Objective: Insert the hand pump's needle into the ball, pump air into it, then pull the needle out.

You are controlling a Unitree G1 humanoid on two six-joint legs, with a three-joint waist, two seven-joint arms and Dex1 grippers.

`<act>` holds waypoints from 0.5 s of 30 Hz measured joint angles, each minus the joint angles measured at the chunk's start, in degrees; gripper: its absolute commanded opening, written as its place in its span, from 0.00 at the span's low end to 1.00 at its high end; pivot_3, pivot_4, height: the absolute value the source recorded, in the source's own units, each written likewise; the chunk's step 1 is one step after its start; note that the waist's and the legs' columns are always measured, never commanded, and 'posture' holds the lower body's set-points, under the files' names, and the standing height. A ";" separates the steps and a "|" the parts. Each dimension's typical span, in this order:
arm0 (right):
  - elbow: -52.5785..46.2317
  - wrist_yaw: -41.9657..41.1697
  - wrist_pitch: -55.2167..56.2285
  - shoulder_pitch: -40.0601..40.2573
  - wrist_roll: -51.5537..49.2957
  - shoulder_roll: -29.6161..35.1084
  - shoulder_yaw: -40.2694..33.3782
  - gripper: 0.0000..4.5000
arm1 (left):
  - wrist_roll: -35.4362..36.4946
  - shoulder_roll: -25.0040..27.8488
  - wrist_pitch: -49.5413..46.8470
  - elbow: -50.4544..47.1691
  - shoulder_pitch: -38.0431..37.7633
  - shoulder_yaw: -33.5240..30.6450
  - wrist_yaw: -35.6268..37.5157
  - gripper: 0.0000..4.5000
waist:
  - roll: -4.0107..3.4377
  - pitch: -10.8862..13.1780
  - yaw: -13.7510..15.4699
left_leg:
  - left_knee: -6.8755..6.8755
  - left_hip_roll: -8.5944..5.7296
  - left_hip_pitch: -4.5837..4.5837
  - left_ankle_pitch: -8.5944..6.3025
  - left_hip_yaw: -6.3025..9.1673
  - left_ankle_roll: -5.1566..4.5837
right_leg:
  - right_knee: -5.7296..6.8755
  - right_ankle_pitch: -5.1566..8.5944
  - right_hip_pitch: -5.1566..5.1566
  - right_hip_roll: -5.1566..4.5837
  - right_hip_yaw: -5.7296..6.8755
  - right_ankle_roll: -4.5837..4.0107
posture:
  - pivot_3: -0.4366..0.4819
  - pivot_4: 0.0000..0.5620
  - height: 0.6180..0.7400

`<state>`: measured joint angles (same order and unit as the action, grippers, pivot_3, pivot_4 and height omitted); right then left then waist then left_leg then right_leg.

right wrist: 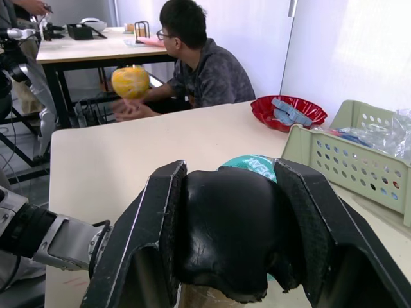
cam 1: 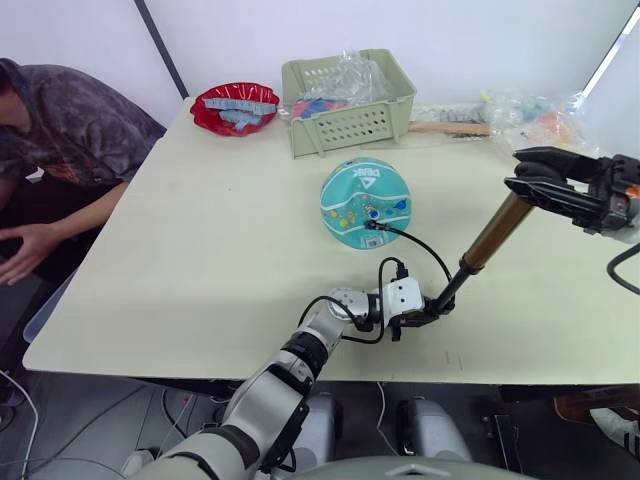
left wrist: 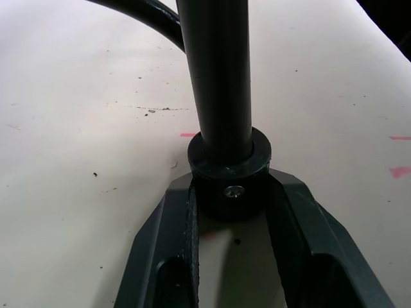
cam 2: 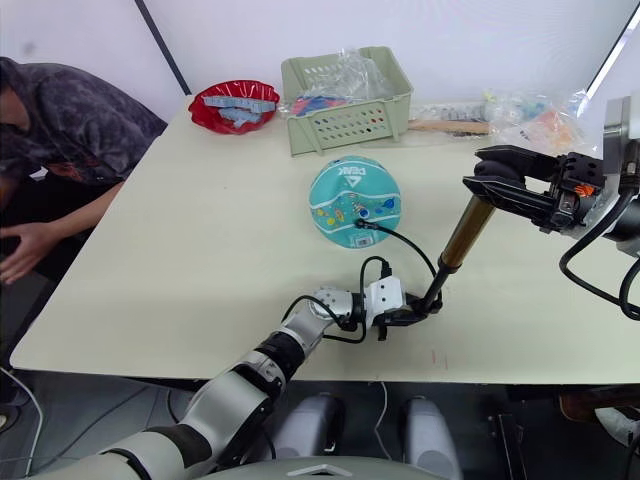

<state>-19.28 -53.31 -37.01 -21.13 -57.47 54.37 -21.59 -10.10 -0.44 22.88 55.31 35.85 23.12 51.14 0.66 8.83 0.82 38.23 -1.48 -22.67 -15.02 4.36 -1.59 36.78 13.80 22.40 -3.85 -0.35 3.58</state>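
The teal ball (cam 1: 366, 202) sits mid-table, needle (cam 1: 369, 224) seated in it. The left gripper (cam 1: 412, 318) pinches the hand pump (cam 1: 482, 248) base; the right gripper (cam 1: 545, 180) clamps its T-handle (right wrist: 225, 231). A skewed stroke could bend the needle or roll the ball.

The teal ball (cam 1: 366, 202) is sitting on the table (cam 1: 200, 260), just in front of the green basket (cam 1: 347, 101). The hand pump (cam 1: 480, 250) is leaning beside the ball, its black hose (cam 1: 425, 243) running to the ball's near face. The left gripper (cam 1: 432, 309) is clamping the pump's lower end; the right gripper (cam 1: 540, 180) is clasping its handle. A person (cam 1: 50, 150) is sitting off the table's left edge.
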 measured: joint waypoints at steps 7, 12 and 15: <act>-1.15 -0.87 6.64 5.42 5.54 -4.76 0.80 0.37 | -0.01 0.12 -0.03 0.29 0.07 -0.01 -0.12 0.22 | 0.09 -0.11 -0.04 | 0.03 0.00 0.06 0.00 -0.01 0.00 | 0.03 0.00 -0.04 0.04 0.00 0.00 | 0.48 0.27 1.00; -0.33 -0.92 13.74 8.57 12.72 -9.41 5.64 0.37 | -0.01 0.16 -0.36 0.48 0.06 -0.01 -0.23 0.22 | 0.21 -0.21 -0.08 | 0.04 0.02 0.23 0.00 0.01 0.00 | 0.03 0.01 -0.19 0.10 0.00 0.00 | 0.48 0.27 1.00; 1.64 -1.24 17.39 10.22 16.60 -12.06 8.86 0.37 | -0.02 0.19 -0.57 0.48 0.03 -0.01 -0.27 0.22 | 0.26 -0.24 -0.11 | 0.04 0.02 0.33 0.00 0.02 0.00 | 0.03 0.02 -0.28 0.11 0.00 0.00 | 0.48 0.27 1.00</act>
<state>-17.64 -54.55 -19.62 -10.91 -40.87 42.31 -12.72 -10.11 -0.25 22.31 55.80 35.88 23.11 50.88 0.92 8.59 0.71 38.27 -1.46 -22.34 -15.02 4.39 -1.59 36.81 13.81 22.11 -3.74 -0.35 3.59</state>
